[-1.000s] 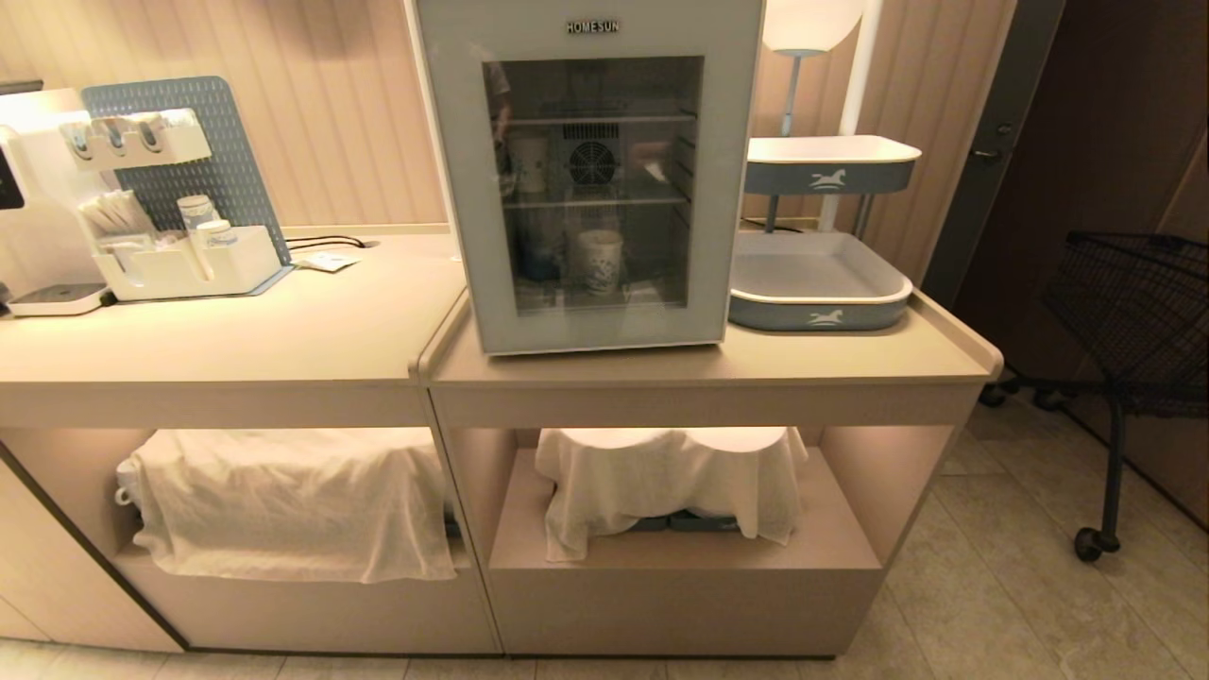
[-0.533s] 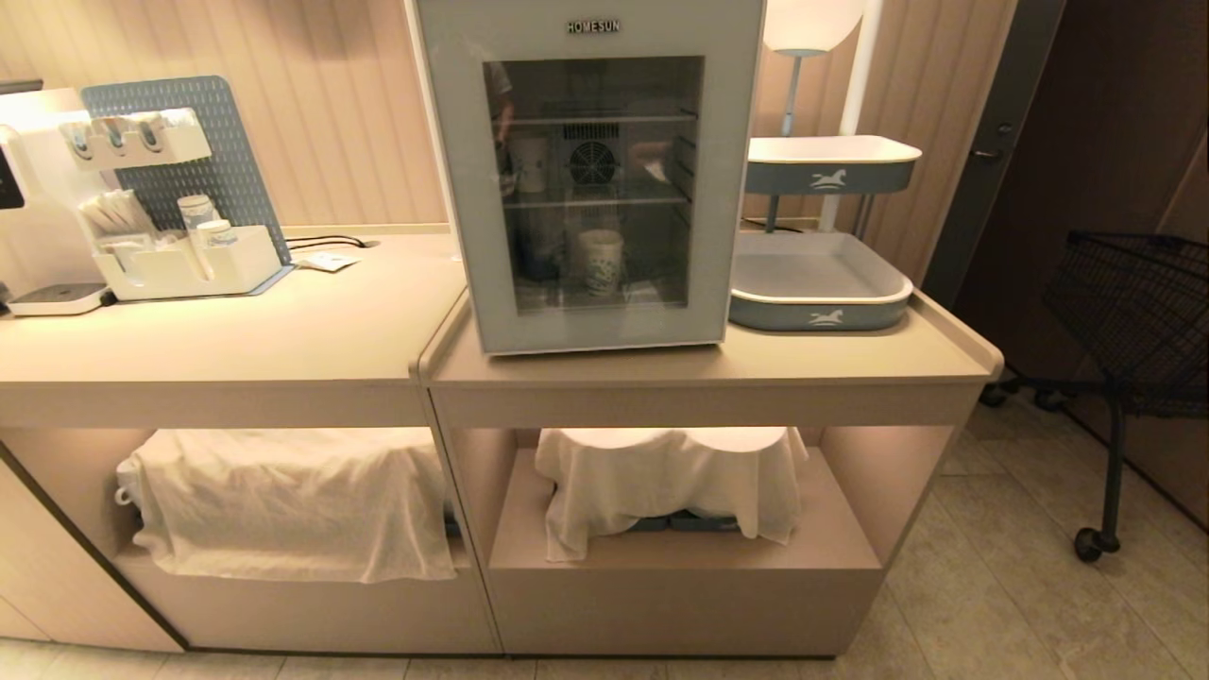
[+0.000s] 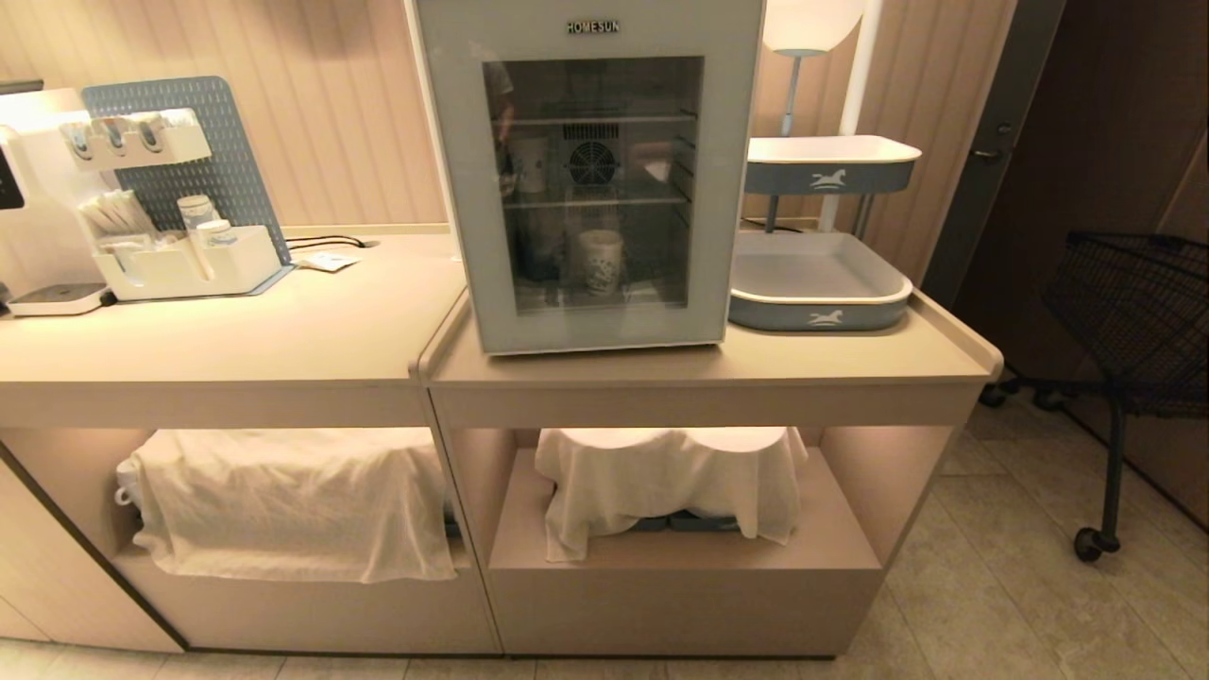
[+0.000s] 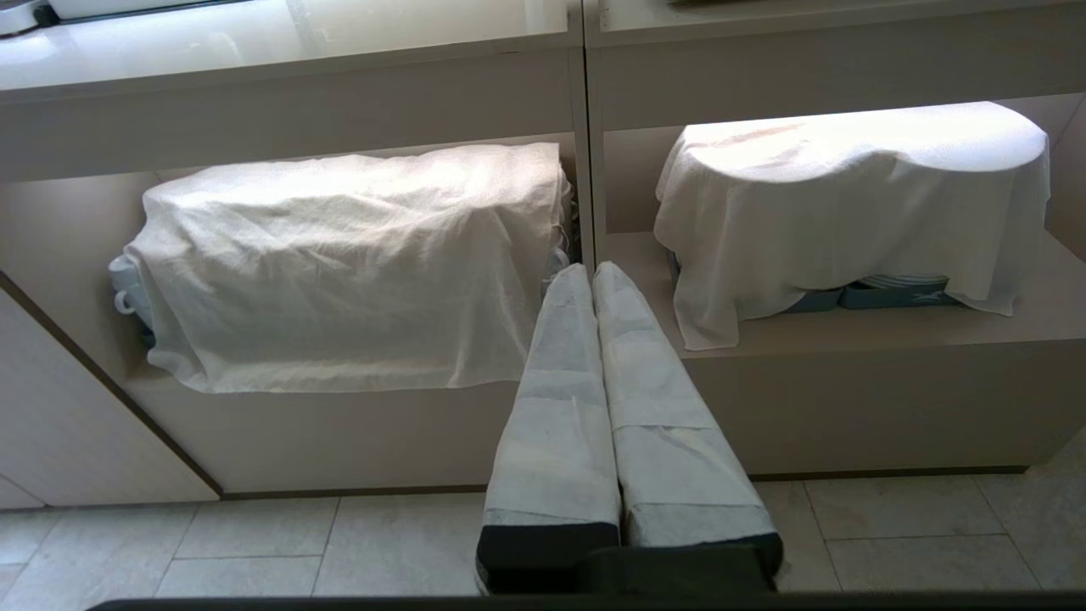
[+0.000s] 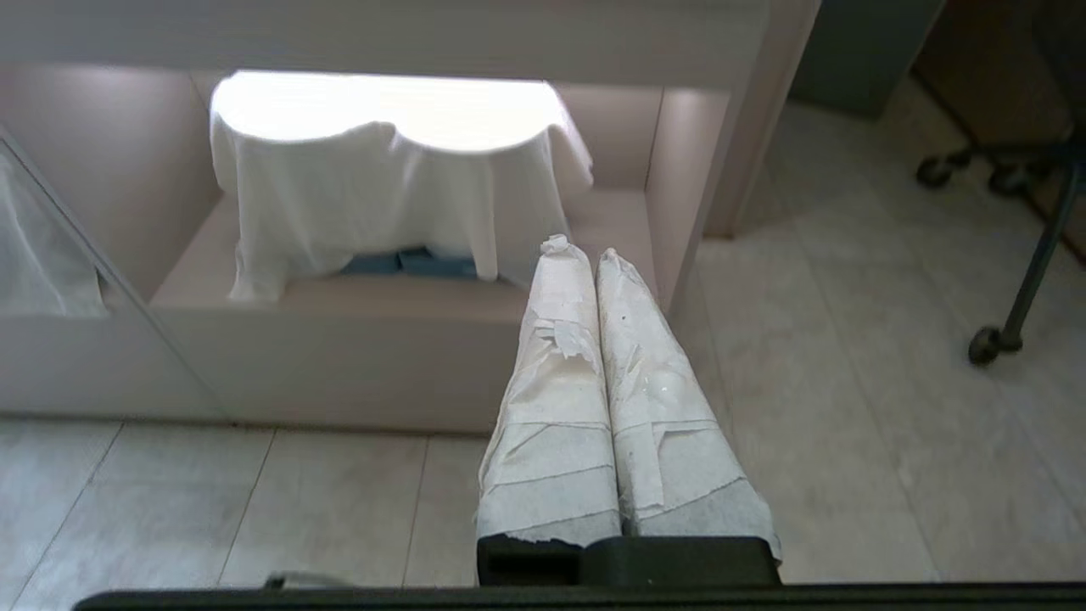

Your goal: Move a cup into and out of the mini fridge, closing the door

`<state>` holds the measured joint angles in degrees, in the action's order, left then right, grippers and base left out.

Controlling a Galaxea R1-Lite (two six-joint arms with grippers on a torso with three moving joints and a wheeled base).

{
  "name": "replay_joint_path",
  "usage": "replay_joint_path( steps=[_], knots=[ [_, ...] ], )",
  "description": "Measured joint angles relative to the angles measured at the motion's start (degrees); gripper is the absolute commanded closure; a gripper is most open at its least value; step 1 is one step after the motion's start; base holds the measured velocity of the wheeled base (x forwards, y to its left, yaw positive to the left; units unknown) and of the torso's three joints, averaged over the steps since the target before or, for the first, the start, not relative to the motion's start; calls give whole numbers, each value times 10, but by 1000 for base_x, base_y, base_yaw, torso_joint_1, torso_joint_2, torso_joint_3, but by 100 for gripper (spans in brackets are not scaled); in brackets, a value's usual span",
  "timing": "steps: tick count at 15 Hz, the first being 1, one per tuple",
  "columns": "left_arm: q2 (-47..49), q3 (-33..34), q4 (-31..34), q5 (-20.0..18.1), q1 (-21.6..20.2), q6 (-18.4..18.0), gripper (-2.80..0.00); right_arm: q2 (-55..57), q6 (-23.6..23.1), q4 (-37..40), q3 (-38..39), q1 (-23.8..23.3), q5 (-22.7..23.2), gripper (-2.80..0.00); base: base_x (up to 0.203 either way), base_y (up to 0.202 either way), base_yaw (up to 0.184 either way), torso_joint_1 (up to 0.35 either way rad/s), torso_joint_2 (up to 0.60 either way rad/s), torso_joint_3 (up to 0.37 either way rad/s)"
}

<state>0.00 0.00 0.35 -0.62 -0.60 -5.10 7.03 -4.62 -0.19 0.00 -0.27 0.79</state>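
Observation:
The white mini fridge marked HOMESUN stands on the right counter section, its tinted glass door closed. Behind the glass, the cup, white with a blue pattern, stands on the lower shelf. Neither gripper appears in the head view. My left gripper is shut, its taped fingers pressed together, low in front of the counter's open shelves. My right gripper is shut too, nothing between its paper-wrapped fingers, low before the right shelf bay and the floor.
A grey two-tier tray stand sits right of the fridge. A white organiser with a pegboard stands on the left counter. Cloth-covered items fill the shelves below. A black wire cart stands on the floor at right.

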Motion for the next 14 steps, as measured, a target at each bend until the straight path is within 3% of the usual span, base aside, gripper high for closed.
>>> replay_joint_path(
  steps=[5, 14],
  knots=[
    [0, 0, 0, 0, 0, 0, 0, -60, 9, 2, 0, 3, -2, 0, 0, 0, 0, 0, 0, 0],
    [0, 0, 0, 0, 0, 0, 0, -70, 10, 2, 0, 3, -3, 0, 0, 0, 0, 0, 0, 0]
  ],
)
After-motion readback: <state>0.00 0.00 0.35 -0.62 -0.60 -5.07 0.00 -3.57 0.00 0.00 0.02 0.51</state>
